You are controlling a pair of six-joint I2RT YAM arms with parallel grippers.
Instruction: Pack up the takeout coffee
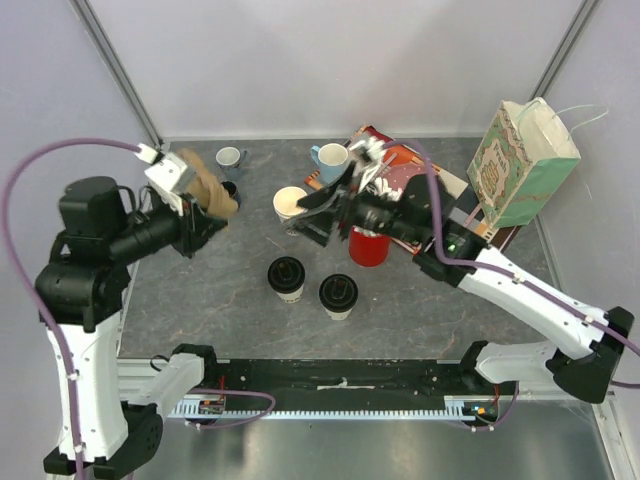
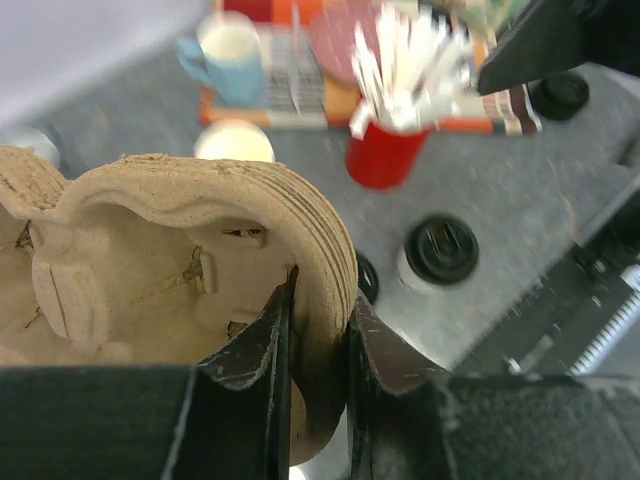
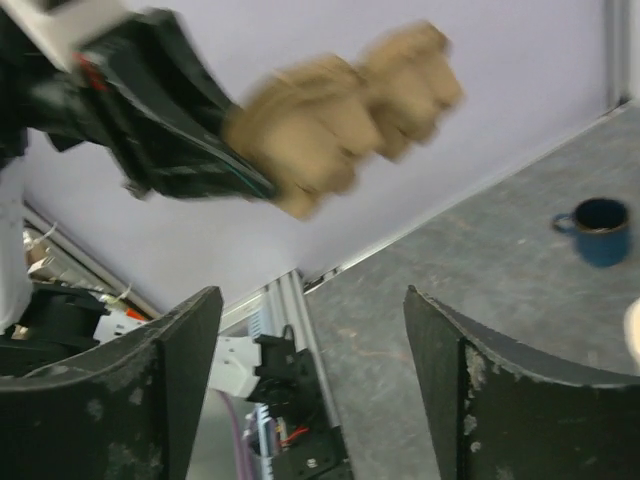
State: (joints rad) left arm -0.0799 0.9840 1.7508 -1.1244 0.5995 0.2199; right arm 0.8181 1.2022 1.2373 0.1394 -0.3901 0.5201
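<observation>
Your left gripper (image 2: pixel 320 300) is pinching the curved wall of a brown pulp cup carrier (image 2: pixel 170 260), its jaws narrowed down to the thickness of that wall, and it is holding the carrier off the table at the far left. Your right gripper (image 3: pixel 310 300) is standing wide apart with nothing between its fingers, and it is hanging over the middle of the grey table (image 1: pixel 400 300), just beside an unlidded cream paper cup (image 1: pixel 290 203). The takeout coffee is sitting upright on the table on the near side: the left lidded cup (image 1: pixel 287 278) and the right lidded cup (image 1: pixel 338 296) are standing just beside each other, both apart from either gripper. Behind them a red cup (image 1: pixel 368 247) stuffed with white sticks is standing, a light blue mug (image 1: pixel 330 157) and a white mug (image 1: pixel 229 158) are sitting farther back, a dark blue mug (image 3: pixel 597 228) is sitting near the carrier, and a patterned paper bag (image 1: pixel 525 165) is standing at the far right
</observation>
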